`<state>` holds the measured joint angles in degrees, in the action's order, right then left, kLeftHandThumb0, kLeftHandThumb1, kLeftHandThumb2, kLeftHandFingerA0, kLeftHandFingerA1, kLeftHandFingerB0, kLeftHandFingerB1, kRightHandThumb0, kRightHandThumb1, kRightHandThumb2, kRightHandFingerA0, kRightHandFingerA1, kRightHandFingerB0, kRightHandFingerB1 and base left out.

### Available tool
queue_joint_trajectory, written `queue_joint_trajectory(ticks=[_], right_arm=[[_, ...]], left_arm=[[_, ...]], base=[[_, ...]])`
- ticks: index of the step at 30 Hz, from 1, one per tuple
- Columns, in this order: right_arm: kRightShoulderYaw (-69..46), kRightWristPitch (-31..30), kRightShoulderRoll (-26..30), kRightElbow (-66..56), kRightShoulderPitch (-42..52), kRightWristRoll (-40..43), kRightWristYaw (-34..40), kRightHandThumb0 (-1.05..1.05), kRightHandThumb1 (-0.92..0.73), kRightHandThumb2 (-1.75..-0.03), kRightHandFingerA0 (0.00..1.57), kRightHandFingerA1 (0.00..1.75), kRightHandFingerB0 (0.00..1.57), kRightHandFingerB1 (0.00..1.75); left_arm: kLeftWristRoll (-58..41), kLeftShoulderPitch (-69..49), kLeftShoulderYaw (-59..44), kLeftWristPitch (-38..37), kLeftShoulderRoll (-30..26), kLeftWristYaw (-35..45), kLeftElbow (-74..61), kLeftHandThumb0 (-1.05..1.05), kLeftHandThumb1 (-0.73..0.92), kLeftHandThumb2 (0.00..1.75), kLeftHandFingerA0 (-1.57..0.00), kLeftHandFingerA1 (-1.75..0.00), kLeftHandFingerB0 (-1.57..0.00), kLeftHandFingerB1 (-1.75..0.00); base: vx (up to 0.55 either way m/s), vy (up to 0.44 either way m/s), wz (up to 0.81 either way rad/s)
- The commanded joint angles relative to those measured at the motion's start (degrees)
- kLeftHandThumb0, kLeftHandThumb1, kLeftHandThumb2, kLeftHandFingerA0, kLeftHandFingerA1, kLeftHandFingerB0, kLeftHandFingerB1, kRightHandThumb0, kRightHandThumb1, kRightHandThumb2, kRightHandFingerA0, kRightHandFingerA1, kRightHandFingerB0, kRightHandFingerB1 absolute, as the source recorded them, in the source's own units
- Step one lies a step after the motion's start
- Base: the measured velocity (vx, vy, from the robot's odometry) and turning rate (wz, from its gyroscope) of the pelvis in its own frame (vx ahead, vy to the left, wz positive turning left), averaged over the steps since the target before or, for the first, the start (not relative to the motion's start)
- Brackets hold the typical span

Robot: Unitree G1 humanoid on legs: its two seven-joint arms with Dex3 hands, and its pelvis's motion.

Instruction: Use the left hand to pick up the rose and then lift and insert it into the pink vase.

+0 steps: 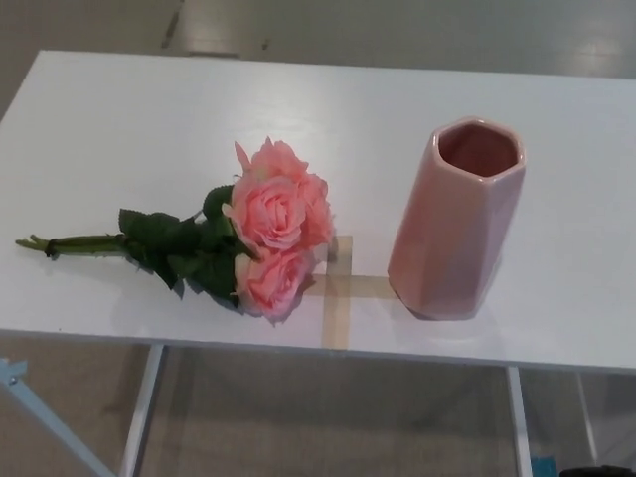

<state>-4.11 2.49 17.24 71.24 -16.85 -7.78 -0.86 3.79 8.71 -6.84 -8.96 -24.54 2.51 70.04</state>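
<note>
while neither robot hand shows, the pink vase stands upright, rose lying beside it.

A single head view looks steeply down from near the front edge of the white bench, floor beyond.

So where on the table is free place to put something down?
The back of the table behind the roses and vase is bare, also the far left corner. The front strip between roses and vase is narrow, with tape there.
</note>
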Motion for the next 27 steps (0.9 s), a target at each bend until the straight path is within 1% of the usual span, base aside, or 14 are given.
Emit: queue_joint_trajectory(ticks=[1,8,11,12,15,16,17,18,19,20,21,24,25,27], right_arm=[[-0.45,1.19,0.29,1.03,0.13,0.76,-0.07,-0.34,-0.66,-0.6,0.59,0.41,0.55,0.39],[-1.23,1.71,-0.02,1.04,0.14,1.19,0.54,-0.35,-0.66,-0.59,0.6,0.41,0.54,0.39],[-1.34,1.62,-0.1,0.96,0.18,0.95,1.02,-0.34,-0.66,-0.59,0.59,0.41,0.53,0.39],[-1.26,1.6,-0.04,0.95,0.25,0.81,1.07,-0.34,-0.66,-0.59,0.59,0.41,0.52,0.38],[-1.17,1.37,0.09,1.07,0.06,0.61,1.14,-0.34,-0.66,-0.59,0.59,0.41,0.52,0.38],[-1.24,1.18,0.19,1.23,0.06,0.61,1.21,-0.34,-0.66,-0.59,0.59,0.41,0.52,0.38],[-1.18,1.08,0.19,1.33,0.05,0.5,1.39,-0.34,-0.66,-0.59,0.6,0.41,0.53,0.38],[-1.13,1.02,0.17,1.39,0.04,0.42,1.52,-0.34,-0.66,-0.59,0.6,0.41,0.53,0.38],[-1.07,0.97,0.14,1.49,0.09,0.3,1.71,-0.34,-0.65,-0.59,0.61,0.41,0.53,0.38],[-1.06,0.98,0.12,1.54,0.17,0.26,1.77,-0.34,-0.65,-0.59,0.61,0.41,0.53,0.38],[-1.13,0.88,0.17,1.49,0.17,0.34,1.76,-0.34,-0.65,-0.59,0.61,0.41,0.53,0.38],[-1.22,0.49,0.33,1.45,-0.07,0.4,1.67,-0.34,-0.65,-0.59,0.6,0.41,0.53,0.38],[-1.23,0.44,0.33,1.45,-0.24,0.41,1.67,-0.34,-0.65,-0.59,0.6,0.41,0.53,0.38],[-1.1,0.43,0.42,1.38,-0.34,0.26,1.8,-0.34,-0.65,-0.59,0.6,0.41,0.53,0.38]], left_arm=[[-0.35,-0.19,-0.53,-2.56,-0.47,0.71,1.32,-0.4,0.57,0.57,-0.58,-0.4,-0.53,-0.38],[-1.24,0.02,-1.68,-3.49,-0.71,2.05,0.59,-0.4,0.54,0.57,-0.48,-0.38,-0.33,-0.33],[-2.56,-0.56,-2.34,-5.25,-1.08,6.64,-2.25,-0.49,0.38,0.65,-0.29,-0.41,-0.18,-0.36],[-3.52,-1.94,-2.5,-6.13,-1.59,10.27,-4.56,-0.26,0.19,0.81,-0.08,-0.5,-0.07,-0.49],[-5.53,-5.2,-2.86,-7.27,-2.76,17.71,-10.5,-0.27,0.18,0.8,-0.07,-0.5,-0.06,-0.49],[-6.59,-7.72,-2.57,-7.25,-3.65,21.23,-15.08,-0.56,0.41,0.53,-0.18,-0.31,-0.2,-0.28],[-7.93,-10.52,-2.48,-6.81,-4.89,24.59,-19.64,-0.31,0.14,0.78,-0.01,-0.49,0.0,-0.45],[-8.84,-12.4,-2.43,-6.48,-5.73,26.81,-22.67,-0.31,0.14,0.78,-0.01,-0.49,0.0,-0.45],[-10.31,-15.51,-2.45,-5.73,-7.1,30.2,-27.59,-0.63,0.36,0.66,-0.12,-0.35,-0.17,-0.34],[-10.97,-16.93,-2.5,-5.36,-7.76,31.64,-29.7,-0.63,0.36,0.66,-0.12,-0.35,-0.17,-0.34],[-11.8,-18.86,-2.63,-5.63,-8.82,33.41,-32.18,-0.28,0.15,0.79,-0.07,-0.51,-0.08,-0.48],[-13.73,-23.07,-3.15,-5.83,-10.85,36.8,-37.93,-0.28,0.15,0.79,-0.08,-0.51,-0.09,-0.48],[-14.94,-24.68,-3.62,-5.84,-11.67,38.47,-39.88,-0.6,0.36,0.65,-0.19,-0.37,-0.25,-0.36],[-17.67,-28.11,-4.77,-7.25,-13.29,42.37,-43.26,-0.53,0.4,0.53,-0.27,-0.32,-0.32,-0.32]], base=[[0.0,0.0,0.0],[0.0,0.0,0.0],[0.0,0.0,0.0],[0.0,0.0,0.0],[0.0,0.0,0.0],[0.0,0.0,0.0],[0.0,0.0,0.0],[0.0,0.0,0.0],[0.0,0.0,0.0],[0.0,0.0,0.0],[0.0,0.0,0.0],[0.0,0.0,0.0],[0.0,0.0,0.0],[0.0,0.0,0.0]])
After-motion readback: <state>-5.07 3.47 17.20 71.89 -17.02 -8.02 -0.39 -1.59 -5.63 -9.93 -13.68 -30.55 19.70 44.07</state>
